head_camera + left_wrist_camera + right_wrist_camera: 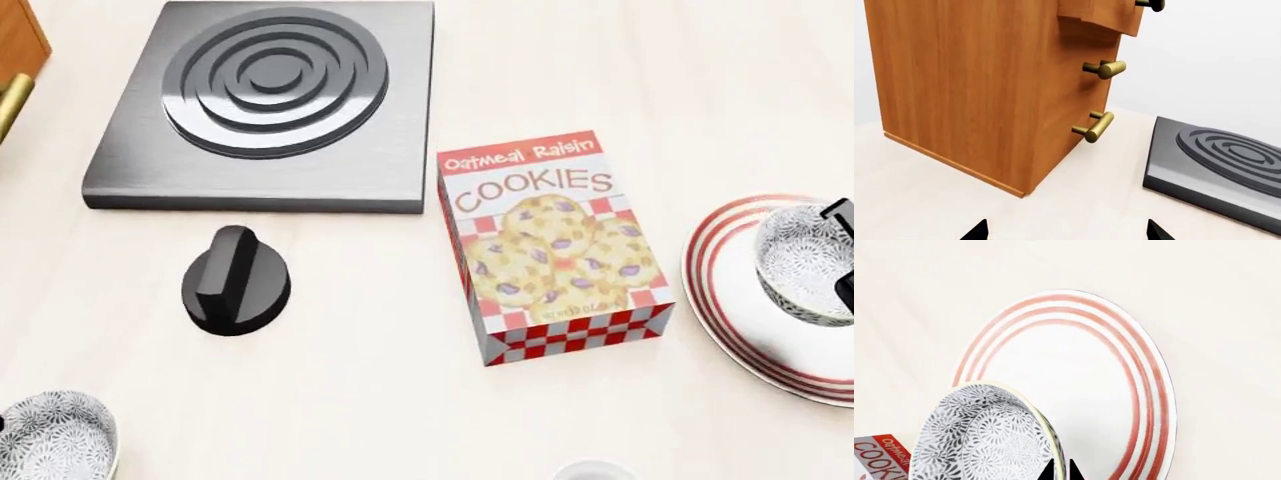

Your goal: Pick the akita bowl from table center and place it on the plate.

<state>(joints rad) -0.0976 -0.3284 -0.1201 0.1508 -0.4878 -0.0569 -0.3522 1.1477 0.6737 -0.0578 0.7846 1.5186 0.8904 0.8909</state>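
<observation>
While the akita bowl (805,262) sits over the plate (731,300) at the right edge of the head view, the rest of the table is laid out as follows.

Cookie box: the Oatmeal Raisin cookies box (554,245) lies flat just left of the plate, its long side running away from the robot; a corner of it shows beside the bowl in the right wrist view.
Burner: a dark square hotplate (267,105) with concentric rings lies at the far left, well apart from the plate.
Knob: a black knob (236,280) stands just in front of the hotplate.
Second bowl: a patterned bowl (54,440) of the same kind sits at the near left corner.
Cup: a small white rim (594,470) peeks in at the near edge.
Cabinet: a wooden cabinet (987,90) with brass handles (1097,127) fills the left wrist view, beside the hotplate.
Bowl's attitude: opening up and tilted in the right wrist view; round, so no long axis.
Right gripper (1062,471): its dark tips are pinched on the bowl's rim, one on each side of the wall.
Left gripper (1066,231): tips spread wide, holding nothing, above bare tabletop.
</observation>
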